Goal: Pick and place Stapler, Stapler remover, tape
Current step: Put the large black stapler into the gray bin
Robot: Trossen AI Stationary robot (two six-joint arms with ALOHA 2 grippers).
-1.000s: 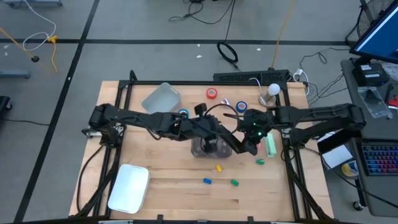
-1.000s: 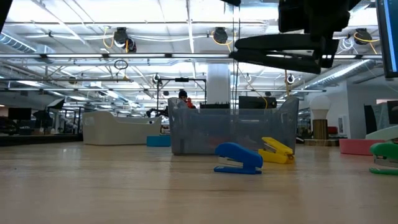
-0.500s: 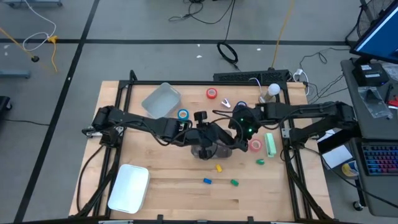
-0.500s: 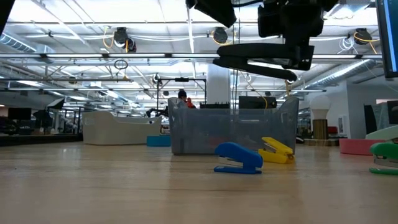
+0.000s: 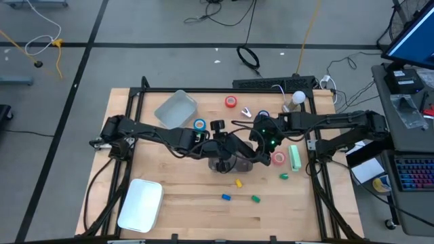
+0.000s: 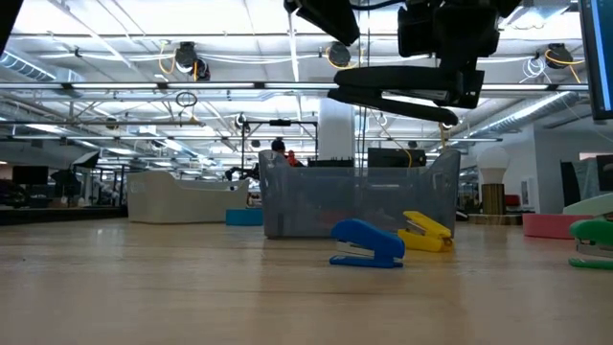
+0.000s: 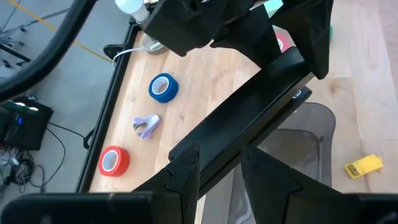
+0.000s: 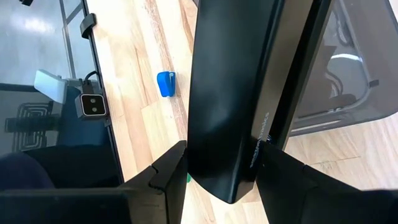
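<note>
Step in hand: the right arm holds one long black stapler (image 6: 402, 84) in the air over the clear grey plastic bin (image 6: 359, 201) at mid-table — a hand-over between the arms, the left coming in to take it.

Left gripper (image 7: 221, 163): fingers part-way closed, not yet closed on one end of the stapler's body. Right gripper (image 8: 224, 163): likewise part-closed on the other end, the dark bar filling the gap between its fingers. In the low view the stapler hangs roughly level, well above the bin's rim.

Next move, as I judge it — close the left gripper on the stapler, then open the right to hand it over.

Still out on the wooden table (image 5: 190, 203): red tape roll (image 7: 114, 162), dark blue tape roll (image 7: 164, 88), a small lilac staple remover (image 7: 146, 124) between them, and small blue (image 6: 368, 243) and yellow (image 6: 424, 232) staplers in front of the bin.
</note>
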